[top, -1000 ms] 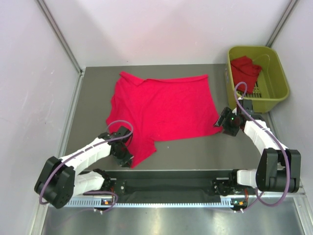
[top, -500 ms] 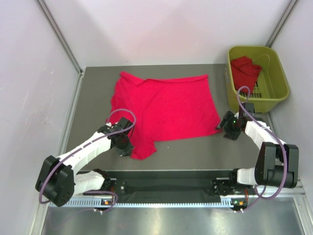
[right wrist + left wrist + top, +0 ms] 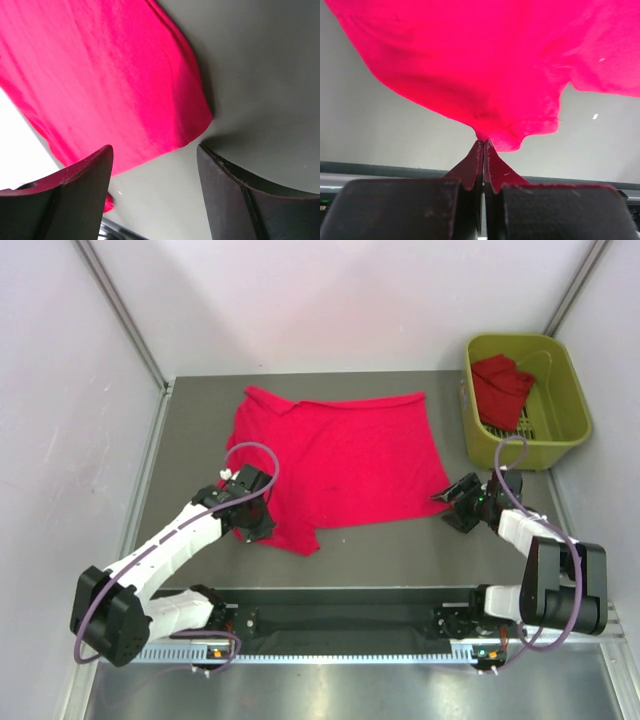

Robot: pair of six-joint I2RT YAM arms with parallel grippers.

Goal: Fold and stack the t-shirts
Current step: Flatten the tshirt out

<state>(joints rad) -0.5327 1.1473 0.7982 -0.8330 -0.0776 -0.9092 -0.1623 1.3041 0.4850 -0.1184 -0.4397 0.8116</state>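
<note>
left tool [image 3: 483, 146] was clamped shut on a flap of the spread t-shirt [image 3: 335, 465], cloth fanning out ahead of it; right tool [image 3: 154, 150] gaped wide, the opposite corner just ahead between its tips, ungripped, so the long axis ran tool-to-tool across the table [image 3: 400, 540].

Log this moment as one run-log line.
left gripper: shut on spread t-shirt, near-left edge | right gripper: open at its near-right corner | second t-shirt: crumpled in yellow-green basket
</note>
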